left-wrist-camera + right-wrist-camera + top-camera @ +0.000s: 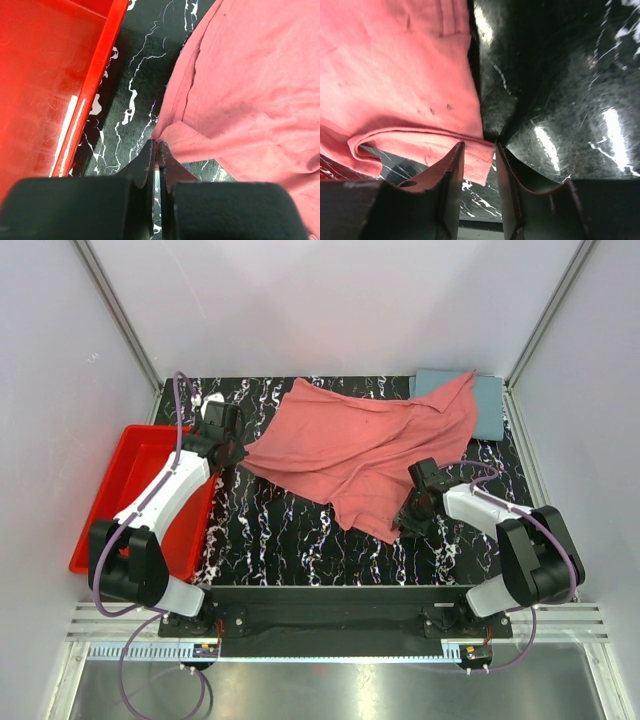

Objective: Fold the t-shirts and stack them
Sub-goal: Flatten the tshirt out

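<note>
A pink t-shirt (365,445) lies spread and rumpled across the black marbled table (280,540). My left gripper (235,453) is at the shirt's left corner. In the left wrist view its jaws (158,146) are shut on that corner of the pink cloth (250,75). My right gripper (408,522) is at the shirt's near corner. In the right wrist view it (479,149) is open, with the hem corner of the shirt (395,75) hanging between the fingers. A folded blue-grey t-shirt (485,400) lies at the back right, partly under the pink shirt's edge.
A red bin (140,480) stands at the table's left edge, beside my left arm; its wall shows in the left wrist view (100,75). White walls and metal posts close in the back and sides of the table.
</note>
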